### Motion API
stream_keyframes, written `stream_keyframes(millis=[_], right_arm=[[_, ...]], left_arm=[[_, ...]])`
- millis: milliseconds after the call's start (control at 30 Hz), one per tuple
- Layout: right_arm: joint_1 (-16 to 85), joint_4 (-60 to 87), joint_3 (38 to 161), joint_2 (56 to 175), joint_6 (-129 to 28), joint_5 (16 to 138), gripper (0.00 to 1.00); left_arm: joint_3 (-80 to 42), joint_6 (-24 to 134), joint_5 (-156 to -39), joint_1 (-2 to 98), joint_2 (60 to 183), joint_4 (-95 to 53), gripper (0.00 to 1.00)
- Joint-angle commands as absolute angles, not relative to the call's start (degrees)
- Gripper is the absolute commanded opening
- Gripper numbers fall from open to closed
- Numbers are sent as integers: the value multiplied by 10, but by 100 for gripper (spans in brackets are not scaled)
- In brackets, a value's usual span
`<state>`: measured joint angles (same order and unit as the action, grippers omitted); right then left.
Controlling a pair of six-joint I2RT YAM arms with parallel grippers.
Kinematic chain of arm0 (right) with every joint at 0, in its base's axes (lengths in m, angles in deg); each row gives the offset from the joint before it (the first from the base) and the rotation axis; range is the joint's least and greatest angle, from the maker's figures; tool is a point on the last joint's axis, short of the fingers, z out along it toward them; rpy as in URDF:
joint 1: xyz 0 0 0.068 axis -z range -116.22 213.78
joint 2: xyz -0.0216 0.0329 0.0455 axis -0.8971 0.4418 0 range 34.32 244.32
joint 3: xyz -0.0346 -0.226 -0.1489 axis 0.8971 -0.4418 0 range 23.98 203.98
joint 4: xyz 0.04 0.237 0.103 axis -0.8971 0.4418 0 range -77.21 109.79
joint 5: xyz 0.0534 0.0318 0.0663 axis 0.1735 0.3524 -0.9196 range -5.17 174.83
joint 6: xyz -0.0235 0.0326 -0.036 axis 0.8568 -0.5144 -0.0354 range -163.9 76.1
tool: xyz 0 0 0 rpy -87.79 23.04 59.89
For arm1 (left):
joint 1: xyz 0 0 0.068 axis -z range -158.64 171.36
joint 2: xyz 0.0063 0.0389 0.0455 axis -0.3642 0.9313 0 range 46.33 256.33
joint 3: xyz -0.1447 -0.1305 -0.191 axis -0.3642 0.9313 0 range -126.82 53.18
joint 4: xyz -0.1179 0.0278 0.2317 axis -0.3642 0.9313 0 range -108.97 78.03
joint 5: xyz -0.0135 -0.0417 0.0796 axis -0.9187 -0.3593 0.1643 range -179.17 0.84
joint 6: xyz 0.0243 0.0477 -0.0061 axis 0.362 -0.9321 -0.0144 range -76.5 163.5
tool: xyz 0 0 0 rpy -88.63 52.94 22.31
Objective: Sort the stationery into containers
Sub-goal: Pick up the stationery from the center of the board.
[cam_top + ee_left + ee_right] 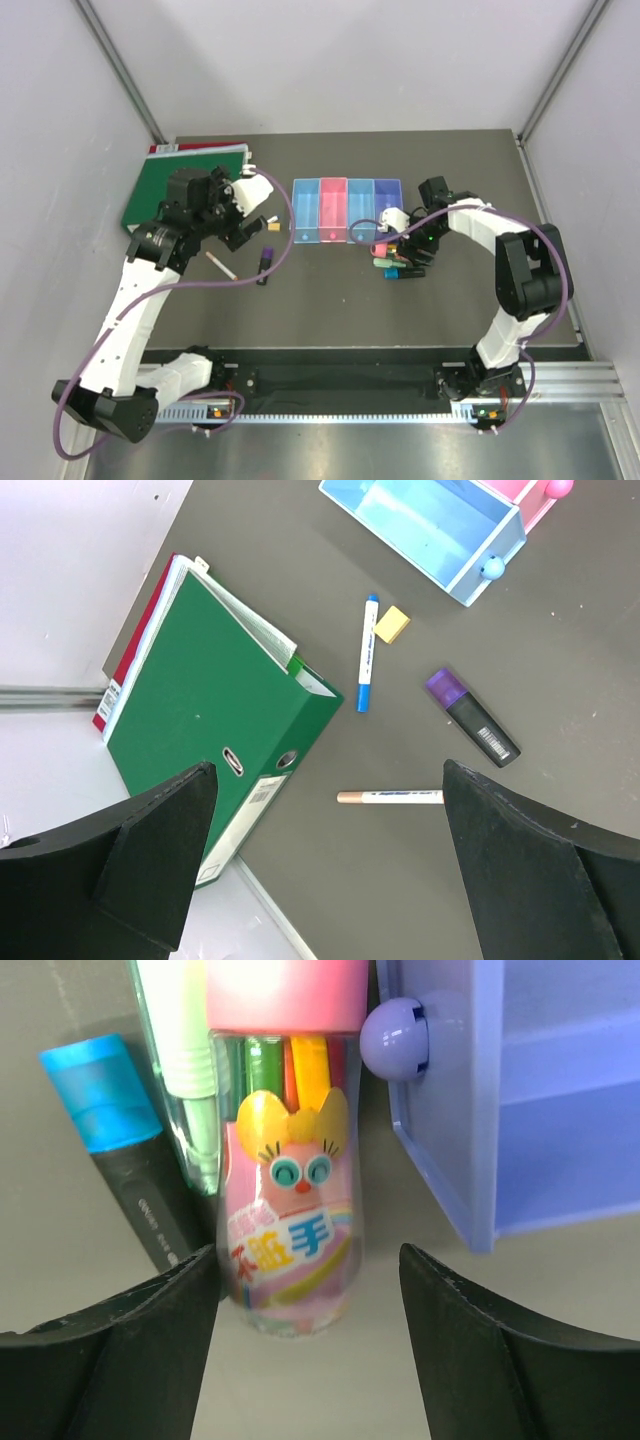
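Dark table (330,305) with binder (185,185), bins (347,210), pens (221,264), markers (266,262)

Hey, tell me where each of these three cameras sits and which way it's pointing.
Top external: above and behind the bases, looking down on the table; the left arm and right arm show whole.
Left wrist: faces down at the green binder and blue pen; the open left end effector frames the view.
Right wrist: low, facing the pink-capped tube beside the purple bin; the right end effector straddles it.
Shared: top and left wrist both show the binder.
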<state>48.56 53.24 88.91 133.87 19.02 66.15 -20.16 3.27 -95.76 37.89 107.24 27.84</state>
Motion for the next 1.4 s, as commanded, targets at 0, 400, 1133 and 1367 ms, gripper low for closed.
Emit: stream_keyframes(millis=[0,400,1133,1367], right_arm=[[491,515,917,1353,189,634,69],[488,517,888,1328,187,641,25],[484,507,830,1071,126,684,9],[459,501,831,1004,109,701,9]], left_arm=[[-221,32,-959,378,1076,262,99],[-213,32,-964,379,1074,251,99],[-117,168,-1244,379,1043,223,99],[-94,289,-1378,379,1056,108,99]])
